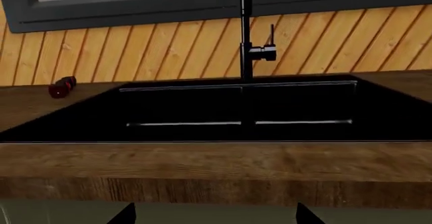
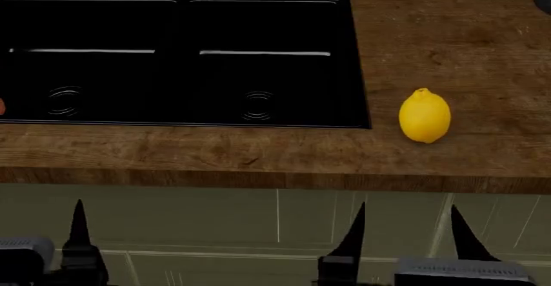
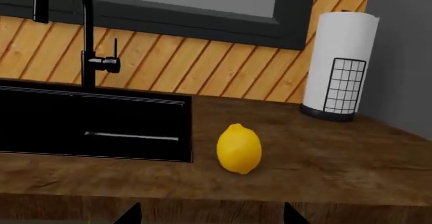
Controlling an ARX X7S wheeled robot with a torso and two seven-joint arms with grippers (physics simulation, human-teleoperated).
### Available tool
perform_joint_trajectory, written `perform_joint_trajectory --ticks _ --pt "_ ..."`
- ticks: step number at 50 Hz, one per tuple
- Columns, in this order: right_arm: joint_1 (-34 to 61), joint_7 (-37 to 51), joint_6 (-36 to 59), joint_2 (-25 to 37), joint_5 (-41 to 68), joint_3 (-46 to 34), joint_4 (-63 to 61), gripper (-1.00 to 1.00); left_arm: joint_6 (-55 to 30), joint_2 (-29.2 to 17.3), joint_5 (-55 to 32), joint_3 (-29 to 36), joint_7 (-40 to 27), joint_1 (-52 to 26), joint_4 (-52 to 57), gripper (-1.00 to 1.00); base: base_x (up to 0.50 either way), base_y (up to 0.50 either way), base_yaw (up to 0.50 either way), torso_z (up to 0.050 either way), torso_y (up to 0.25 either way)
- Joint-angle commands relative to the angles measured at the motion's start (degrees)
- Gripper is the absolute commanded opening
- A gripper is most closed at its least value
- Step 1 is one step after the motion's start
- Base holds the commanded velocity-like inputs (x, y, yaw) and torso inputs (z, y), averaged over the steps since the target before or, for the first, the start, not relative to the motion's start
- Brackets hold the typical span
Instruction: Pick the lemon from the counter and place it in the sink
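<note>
The yellow lemon (image 2: 424,115) (image 3: 239,148) lies on the brown wood counter (image 2: 448,47), just right of the black double-basin sink (image 2: 180,47) and near the front edge. My right gripper (image 2: 411,234) (image 3: 210,213) hangs open below and in front of the counter edge, almost in line with the lemon, nothing between its fingers. My left gripper (image 1: 214,213) is also open and empty, below the counter edge facing the sink (image 1: 236,107). In the head view only one of its fingers (image 2: 79,224) shows.
A black faucet (image 1: 246,37) (image 3: 84,37) rises behind the sink against the wood-slat wall. A white paper towel roll (image 3: 339,62) stands at the back right. A small dark red object (image 1: 62,86) lies on the counter left of the sink. Green cabinet fronts (image 2: 275,234) sit under the counter.
</note>
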Motion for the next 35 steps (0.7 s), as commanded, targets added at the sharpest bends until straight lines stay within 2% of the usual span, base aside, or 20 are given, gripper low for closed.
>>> perform_joint_trajectory --ticks 1,5,8,12,19,29,35 --pt "7.3 0.3 18.5 2.6 1.0 1.5 -7.4 1.0 -16.1 -2.9 -4.5 -2.9 0.6 -6.2 8.5 1.0 0.0 0.0 0.0 0.0 0.0" --pt "8.1 -0.1 20.4 1.5 3.3 4.2 -9.0 1.0 -16.6 -3.0 -4.9 -3.3 0.6 -6.9 8.5 1.0 0.0 0.0 0.0 0.0 0.0" --pt "8.5 0.0 20.0 3.1 2.0 2.6 -9.9 1.0 -17.3 -3.2 -5.2 -3.6 0.5 -7.4 8.7 1.0 0.0 0.0 0.0 0.0 0.0" --pt "9.4 -0.9 21.8 3.9 3.0 2.9 -12.4 1.0 -20.8 -3.0 -6.9 -5.8 0.0 -9.2 10.1 1.0 0.0 0.0 0.0 0.0 0.0" --pt "13.2 -2.4 28.8 4.0 6.7 7.2 -18.1 1.0 -27.6 -5.2 -8.5 -8.2 -0.6 -13.2 14.4 1.0 0.0 0.0 0.0 0.0 0.0" --pt "16.5 -2.1 35.8 4.2 8.7 9.4 -23.0 1.0 -36.0 -7.9 -10.3 -13.2 -1.4 -17.0 18.2 1.0 0.0 0.0 0.0 0.0 0.0" --pt "15.6 -2.7 34.0 4.2 9.2 9.3 -22.6 1.0 -36.4 -8.7 -10.1 -15.3 -1.9 -17.4 18.9 1.0 0.0 0.0 0.0 0.0 0.0"
